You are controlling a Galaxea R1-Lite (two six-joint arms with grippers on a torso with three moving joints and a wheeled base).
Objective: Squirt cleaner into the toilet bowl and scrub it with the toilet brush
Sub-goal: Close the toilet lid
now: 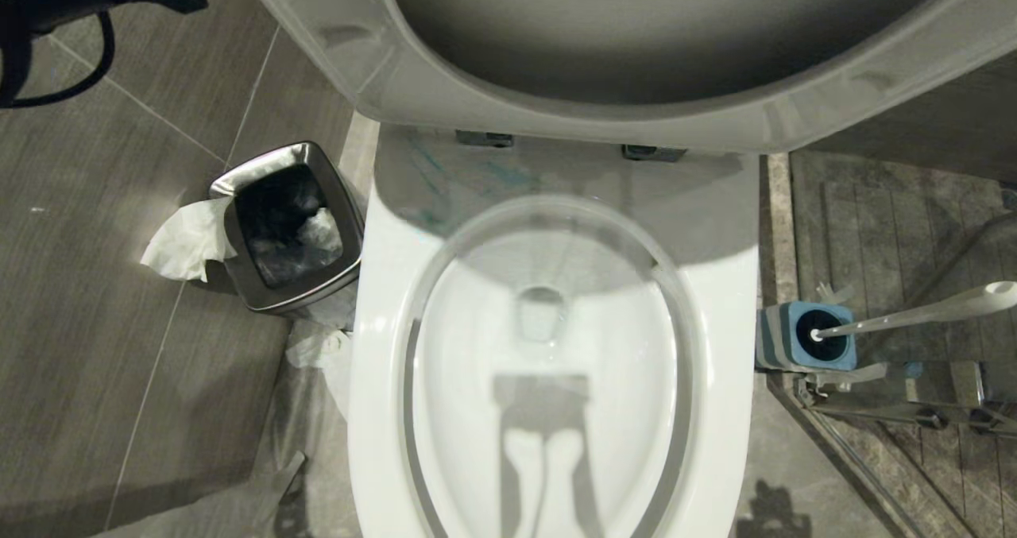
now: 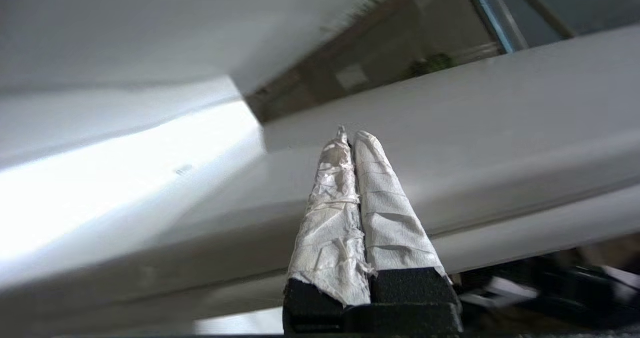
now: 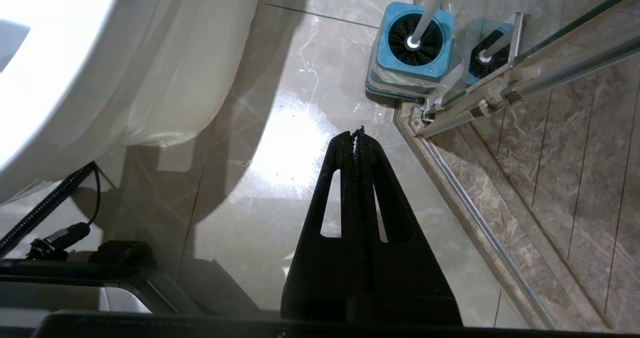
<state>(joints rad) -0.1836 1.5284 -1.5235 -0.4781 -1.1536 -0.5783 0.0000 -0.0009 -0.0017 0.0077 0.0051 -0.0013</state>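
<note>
The toilet bowl (image 1: 381,299) fills the middle of the head view, its seat and lid (image 1: 413,69) raised. Faint teal smears of cleaner (image 1: 508,176) lie on the rim behind the basin. The toilet brush (image 1: 914,315) stands in its blue holder (image 1: 794,339) on the floor to the right, black bristles (image 3: 415,41) down inside it. My left gripper (image 2: 352,136) is shut with nothing in it, its fingers wrapped in white paper, close to the white ceramic (image 2: 500,128). My right gripper (image 3: 357,133) is shut and holds nothing, over the floor a short way from the holder (image 3: 412,68).
A steel waste bin (image 1: 290,228) with a tissue (image 1: 187,240) hanging over its edge stands left of the bowl. A glass shower door frame (image 1: 898,419) runs right behind the brush holder. Black cables (image 3: 55,203) lie on the floor by the bowl's base.
</note>
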